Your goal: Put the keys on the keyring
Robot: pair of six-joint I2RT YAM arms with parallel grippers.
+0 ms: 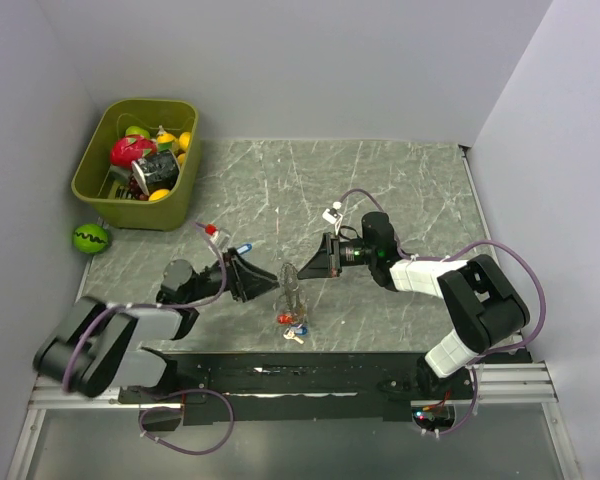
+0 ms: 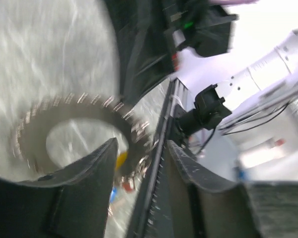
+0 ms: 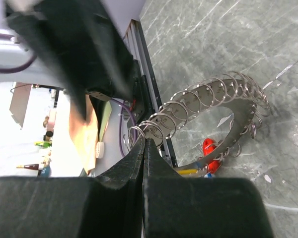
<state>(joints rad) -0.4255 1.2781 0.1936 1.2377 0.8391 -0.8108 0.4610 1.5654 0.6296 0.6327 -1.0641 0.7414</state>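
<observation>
The keyring (image 1: 290,283) is a loop of flat metal band hung with several small wire rings, standing on edge between both grippers at the table's front middle. My right gripper (image 1: 303,270) is shut on its band, fingertips pinching the top of the loop in the right wrist view (image 3: 145,141). The keyring (image 3: 223,99) curves away from the pinch. My left gripper (image 1: 271,283) is open beside it; in the left wrist view the blurred keyring (image 2: 64,116) reaches the gap of the gripper (image 2: 141,146). The keys (image 1: 294,328) with red, yellow and blue tags (image 3: 208,148) hang under the loop.
A green bin (image 1: 98,190) of toy fruit and a can stands at the back left. A green striped ball (image 1: 90,237) lies in front of it. A black rail (image 1: 280,365) runs along the table's near edge, close under the keys.
</observation>
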